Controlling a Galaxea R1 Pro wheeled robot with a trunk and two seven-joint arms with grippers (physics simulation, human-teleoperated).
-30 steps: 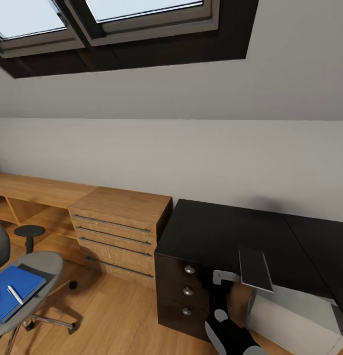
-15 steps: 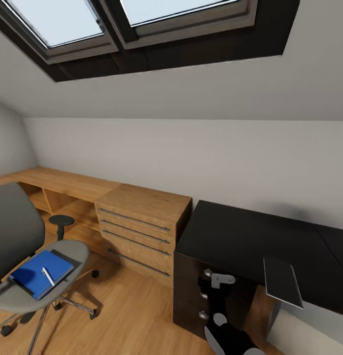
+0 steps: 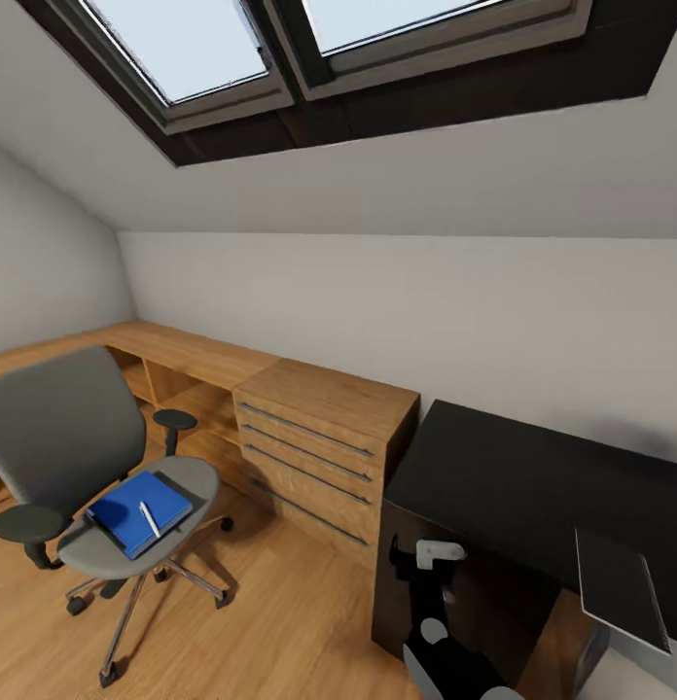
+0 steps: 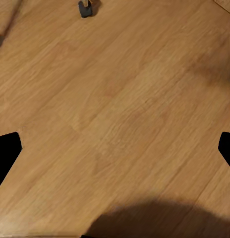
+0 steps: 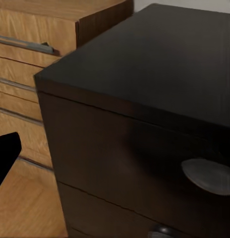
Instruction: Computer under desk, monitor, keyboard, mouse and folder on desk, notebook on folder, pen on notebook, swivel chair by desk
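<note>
The swivel chair (image 3: 68, 439) stands at the left on the plank floor, its grey seat carrying the blue folder (image 3: 124, 506). The pale pen (image 3: 149, 518) lies on the folder, and the dark notebook (image 3: 173, 482) peeks out from under the folder's far edge. At the right is the black desk (image 3: 533, 476), with its dark drawer unit (image 5: 120, 163) close in front of my right gripper (image 5: 115, 153). One of that gripper's fingers (image 5: 6, 153) sits far out at the frame's edge, so it is open. My left gripper (image 4: 115, 151) hangs open over bare floor. The pale computer (image 3: 625, 679) shows under the desk.
A light wooden drawer cabinet (image 3: 324, 442) and a low wooden shelf run (image 3: 173, 355) line the wall left of the desk. A flat dark panel (image 3: 619, 588) juts out at the desk's front right. A chair castor (image 4: 85, 7) is near my left gripper. Skylights (image 3: 309, 39) are overhead.
The camera has swung left: the chair has come fully into view and the desk has slid to the right of the picture. The things themselves have not moved.
</note>
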